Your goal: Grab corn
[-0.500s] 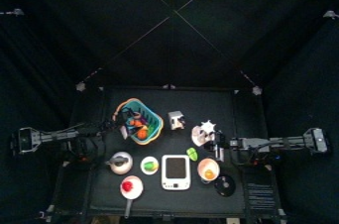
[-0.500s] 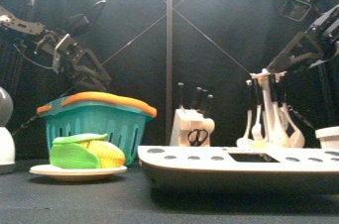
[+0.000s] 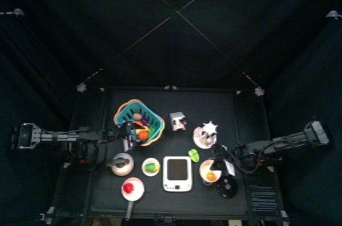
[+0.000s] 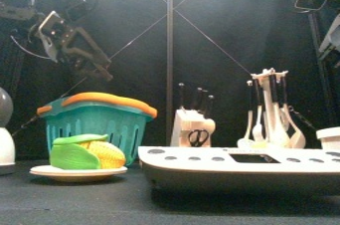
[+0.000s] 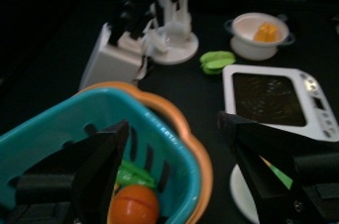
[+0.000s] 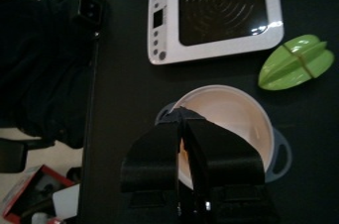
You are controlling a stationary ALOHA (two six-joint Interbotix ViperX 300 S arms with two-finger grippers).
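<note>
The corn (image 4: pixel 90 152), yellow with a green husk, lies on a small white plate (image 4: pixel 80 173) at the front left, in front of the teal basket (image 4: pixel 90 121). From above the corn (image 3: pixel 151 166) sits between the kettle and the cooktop. My left gripper (image 5: pixel 172 159) hangs open over the basket (image 5: pixel 79 149), which holds an orange item. It stands behind and to the left of the corn. My right gripper (image 6: pixel 183 159) hovers over a white bowl (image 6: pixel 245 119) right of the cooktop, its jaws only a narrow slit apart and holding nothing.
A white cooktop (image 3: pixel 178 173) lies at the front centre, with a green item (image 3: pixel 194 155) behind it. A knife block (image 3: pixel 178 122) and a utensil holder (image 3: pixel 207 133) stand further back. A kettle (image 3: pixel 122 162) and a frying pan with a red item (image 3: pixel 130 187) are at the front left.
The left arm has risen and moved toward the table's front. The right arm has swung toward the table's front, over the white bowl, and has left most of the front view.
</note>
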